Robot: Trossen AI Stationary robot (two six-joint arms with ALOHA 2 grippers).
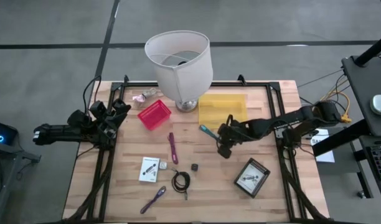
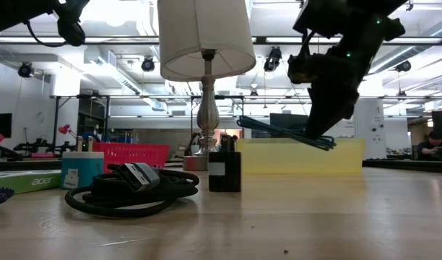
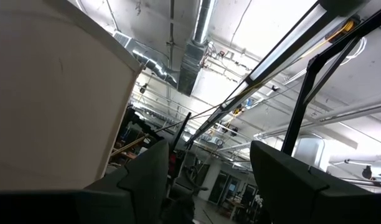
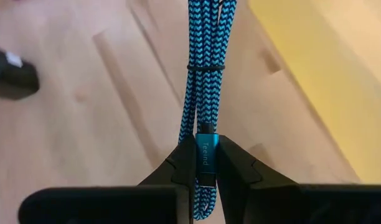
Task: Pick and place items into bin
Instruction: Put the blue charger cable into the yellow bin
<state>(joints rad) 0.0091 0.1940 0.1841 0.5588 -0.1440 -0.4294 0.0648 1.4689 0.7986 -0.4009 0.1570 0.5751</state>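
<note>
A teal braided cable bundle (image 4: 206,62), tied with a thin black band, is held by my right gripper (image 4: 203,152) over the table's middle, just on the near side of the yellow bin (image 1: 223,109). In the high view the bundle (image 1: 209,132) sticks out from the gripper (image 1: 223,148) toward the lamp. A purple stick (image 1: 172,147), a second purple stick (image 1: 153,200), a coiled black cable (image 1: 180,181), a tiny black cube (image 1: 194,167) and a white packet (image 1: 149,169) lie flat on the wood. My left gripper (image 1: 119,112) waits open at the left edge, pointing upward. My right gripper pinches the teal connector end (image 4: 204,155) of the bundle between its two fingers. The fingers slant down from the table's right side and point steeply across the bundle. The bundle (image 2: 286,133) sticks out sideways from them, nearly level and clear of the table.
A big white lamp (image 1: 181,65) stands at the far middle, next to a red basket (image 1: 154,114) and a crumpled pink wrapper (image 1: 144,95). A dark flat box (image 1: 252,177) lies near right. Black frame rails (image 1: 284,155) run along both table sides.
</note>
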